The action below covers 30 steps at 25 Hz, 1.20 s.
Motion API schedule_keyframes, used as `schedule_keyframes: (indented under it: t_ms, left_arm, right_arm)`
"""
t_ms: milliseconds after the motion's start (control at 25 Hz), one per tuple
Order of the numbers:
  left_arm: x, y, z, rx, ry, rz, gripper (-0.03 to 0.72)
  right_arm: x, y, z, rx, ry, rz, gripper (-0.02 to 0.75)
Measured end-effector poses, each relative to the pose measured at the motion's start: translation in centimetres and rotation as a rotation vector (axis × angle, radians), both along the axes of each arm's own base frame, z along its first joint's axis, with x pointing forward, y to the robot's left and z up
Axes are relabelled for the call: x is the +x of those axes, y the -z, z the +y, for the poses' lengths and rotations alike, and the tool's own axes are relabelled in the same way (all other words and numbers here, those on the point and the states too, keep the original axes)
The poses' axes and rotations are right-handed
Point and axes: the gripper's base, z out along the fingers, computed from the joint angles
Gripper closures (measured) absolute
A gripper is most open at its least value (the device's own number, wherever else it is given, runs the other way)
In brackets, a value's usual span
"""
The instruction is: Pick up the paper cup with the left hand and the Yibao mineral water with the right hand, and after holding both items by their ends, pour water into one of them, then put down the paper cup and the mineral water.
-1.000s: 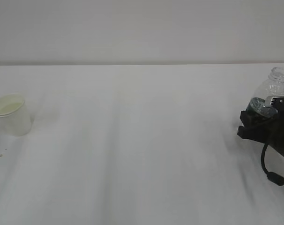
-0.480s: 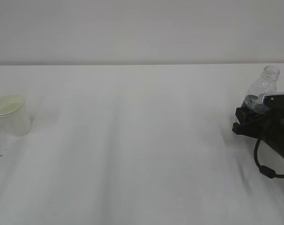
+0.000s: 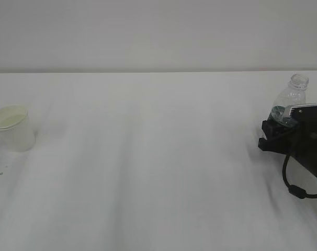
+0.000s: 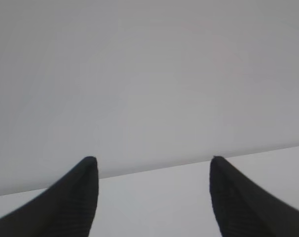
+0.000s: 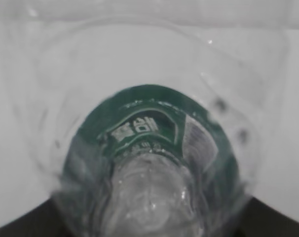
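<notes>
Exterior: paper cup upright far left on tabletop, unattended. Yibao mineral water far right, upright, right gripper around lower half. Left wrist: left gripper wide apart, nothing between. Right wrist: bottle fills frame, blurry, apparently clamped.

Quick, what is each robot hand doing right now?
Left hand: jaws open, holding nothing.
Right hand: jaws closed on the Yibao mineral water.
</notes>
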Motion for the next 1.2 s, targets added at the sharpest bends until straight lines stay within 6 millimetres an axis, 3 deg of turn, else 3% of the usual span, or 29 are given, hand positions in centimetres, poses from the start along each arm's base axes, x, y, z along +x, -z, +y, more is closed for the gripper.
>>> schedule_keyframes:
  t_ms: [440, 760, 1080, 1200]
  left_arm:
    - [0.0, 0.0, -0.1, 0.011, 0.013, 0.001, 0.176]
    - [0.0, 0.1, -0.2, 0.014, 0.016, 0.002, 0.176]
    - [0.0, 0.1, -0.2, 0.014, 0.016, 0.002, 0.176]
    - [0.0, 0.1, -0.2, 0.014, 0.016, 0.002, 0.176]
  right_arm:
    - [0.0, 0.0, 0.0, -0.028, -0.009, -0.003, 0.348]
    - [0.0, 0.0, 0.0, -0.028, -0.008, -0.006, 0.156]
    - [0.1, -0.1, -0.1, -0.026, 0.007, -0.010, 0.132]
    - [0.2, -1.1, -0.2, -0.026, 0.010, -0.037, 0.133]
